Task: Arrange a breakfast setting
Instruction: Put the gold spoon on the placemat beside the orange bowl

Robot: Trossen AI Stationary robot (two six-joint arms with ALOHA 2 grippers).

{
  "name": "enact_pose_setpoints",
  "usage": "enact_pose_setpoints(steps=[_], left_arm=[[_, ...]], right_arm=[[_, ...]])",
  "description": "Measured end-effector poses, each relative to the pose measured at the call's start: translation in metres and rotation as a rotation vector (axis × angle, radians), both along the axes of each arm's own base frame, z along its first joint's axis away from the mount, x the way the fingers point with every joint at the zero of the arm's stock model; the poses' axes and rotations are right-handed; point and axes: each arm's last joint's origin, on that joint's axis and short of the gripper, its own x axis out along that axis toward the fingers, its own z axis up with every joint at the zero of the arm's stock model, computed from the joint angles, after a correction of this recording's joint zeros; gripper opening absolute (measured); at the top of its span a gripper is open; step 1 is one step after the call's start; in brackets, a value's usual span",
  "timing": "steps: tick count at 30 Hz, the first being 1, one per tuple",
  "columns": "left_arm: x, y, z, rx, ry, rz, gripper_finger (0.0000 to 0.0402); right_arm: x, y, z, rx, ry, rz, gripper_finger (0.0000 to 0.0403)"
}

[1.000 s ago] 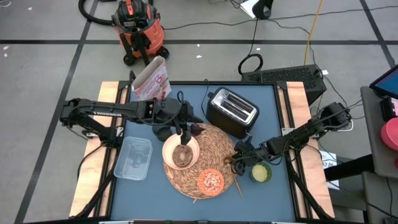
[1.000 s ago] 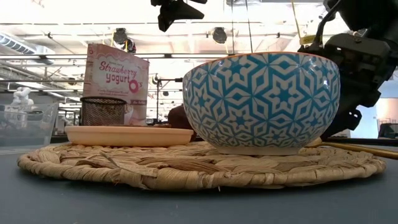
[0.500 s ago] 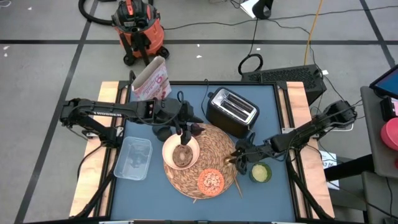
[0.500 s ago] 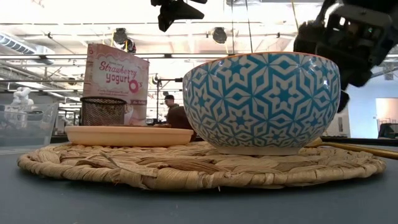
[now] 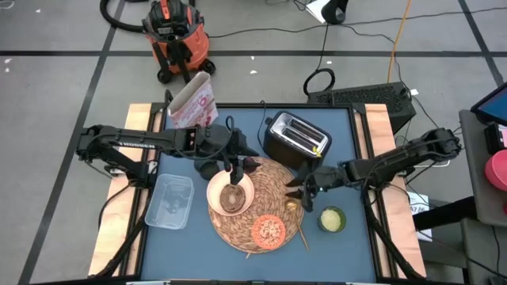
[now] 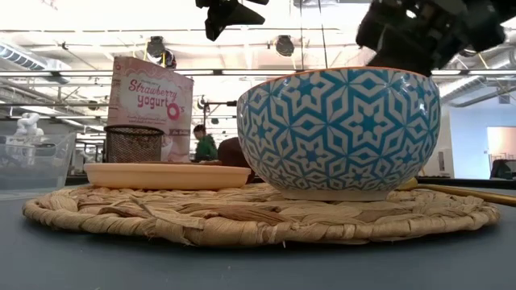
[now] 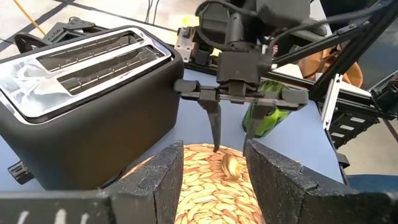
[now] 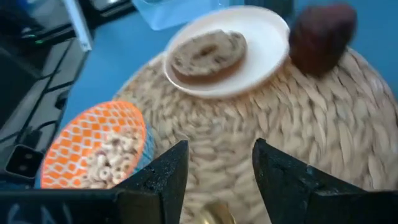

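A blue surface [image 5: 356, 241] stands on a grey floor with a red-orange vacuum [image 5: 176, 36] beyond its far edge. Nearest on the round straw placemat [image 5: 273, 184] sits the small orange dish [image 5: 268, 230] of cereal; to its right a gold spoon [image 5: 294, 212] lies across the mat's edge, and a green-yellow cup [image 5: 332, 218] stands just off the mat. To the left, a clear tub [image 5: 169, 200] lies on the blue. At the mat's left edge is the cream bowl [image 5: 230, 194] with a round bagel-like piece in it, and just past it a dark-red fruit [image 5: 252, 164]. The right gripper [image 5: 299, 187] hangs above the mat's right edge, fingers [image 7: 214, 127] parted with nothing between them. The left gripper [image 5: 234, 166] hovers over the bowl's far rim, fingers [image 7: 163, 177] also part-open and empty. Farther off stand a dark cup [image 5: 207, 169], a black toaster [image 5: 295, 142] and the cereal box [image 5: 192, 101] at the far left corner.
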Motion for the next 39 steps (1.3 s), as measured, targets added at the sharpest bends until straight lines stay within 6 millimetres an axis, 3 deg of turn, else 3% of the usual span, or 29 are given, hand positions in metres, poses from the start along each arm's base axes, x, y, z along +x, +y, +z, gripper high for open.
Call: enact_pose_setpoints(steps=[7,18,26,32,39], left_arm=[[0.0,0.0,0.0,-0.008,0.0,0.004,0.0179],[0.0,0.0,0.0,-0.021,0.0,0.01,0.0179],[0.0,0.0,0.0,-0.028,0.0,0.013,0.0179],[0.0,0.0,0.0,-0.032,0.0,0.015,0.0179],[0.0,0.0,0.0,-0.047,0.0,0.023,0.0179]], right_arm=[[0.01,-0.01,0.018,-0.109,-0.012,0.072,0.0169],[0.019,-0.008,0.041,-0.216,-0.063,0.189,0.0169],[0.032,-0.006,0.066,-0.342,0.061,0.282,0.0169],[0.045,-0.004,0.044,-0.362,0.24,0.331,0.0169],[0.051,-0.005,0.025,-0.284,0.33,0.398,0.0169]])
